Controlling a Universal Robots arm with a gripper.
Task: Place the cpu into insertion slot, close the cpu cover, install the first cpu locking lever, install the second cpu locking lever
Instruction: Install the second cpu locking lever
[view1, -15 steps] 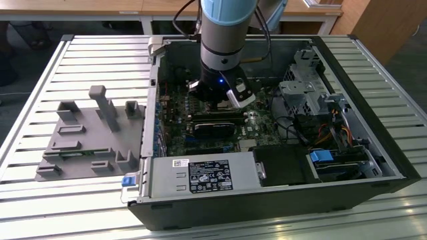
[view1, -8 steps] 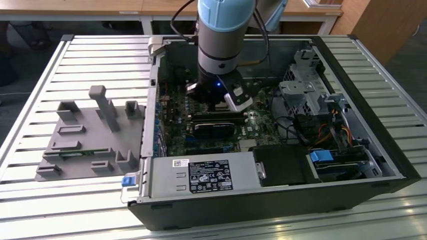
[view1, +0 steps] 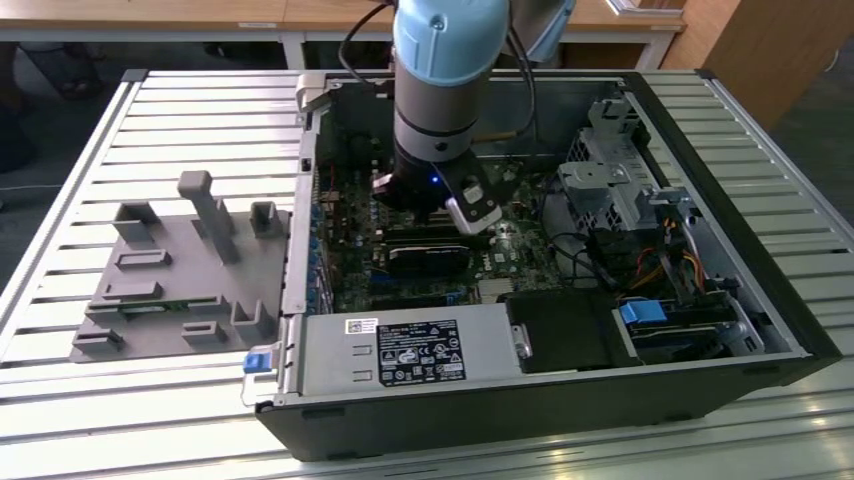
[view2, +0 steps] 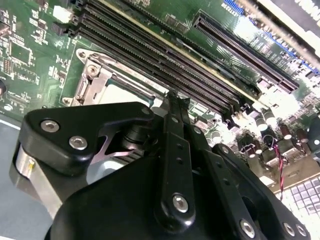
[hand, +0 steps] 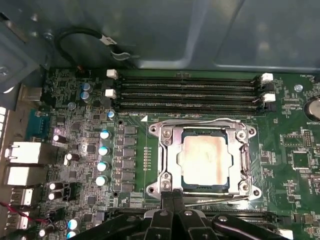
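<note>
- In the first wrist view, the cpu cover (hand: 204, 161) lay closed flat over the socket, framing the cpu (hand: 205, 160) seated in its window.
- The gripper (hand: 173, 199) sat at the socket's edge, fingers pressed narrowly together, holding nothing visible.

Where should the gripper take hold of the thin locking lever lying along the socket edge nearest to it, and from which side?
Judging by its shape, grip the locking lever near its free end, coming from above with the gripper. It is a thin wire rod lying flat along the cpu cover, so only its end offers purchase.
</note>
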